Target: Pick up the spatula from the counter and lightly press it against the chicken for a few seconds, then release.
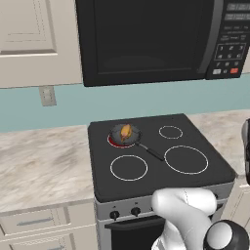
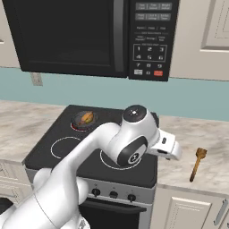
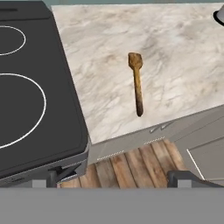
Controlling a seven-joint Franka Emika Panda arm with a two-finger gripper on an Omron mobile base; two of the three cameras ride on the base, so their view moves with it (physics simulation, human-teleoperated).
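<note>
Desk: pale marbled stone, beige with grey veins, flat, running on both sides of the stove.

Microwave: glossy black box above the stove, with the keypad on its right side.

Stove: matte black glass top with rounded corners and four burners drawn as thin white rings. It has a grey front with dark knobs. The back left burner glows red.

Floor: brown wooden planks, seen below the desk's front edge in the hand view.

Pan: small, round, dark metal, sitting on the red burner. Its straight black handle points toward the front right.

Spatula: wooden, golden brown and slim, with a flat squared blade and a darker handle end. It lies flat on the desk to the right of the stove, near the front edge, with nothing touching it. The blade points toward the back wall and the handle toward the front. In the right base view the spatula lies to the right of the white hand and lower than it.

Chicken: a small orange-brown piece, lumpy, inside the pan and well apart from the spatula.

Tool: two dark tips spread wide with nothing between them. It is raised above the desk's front edge and looks down at it. In the hand view the spatula lies beyond the gap between the tips, slightly to the right, well apart from both.
</note>
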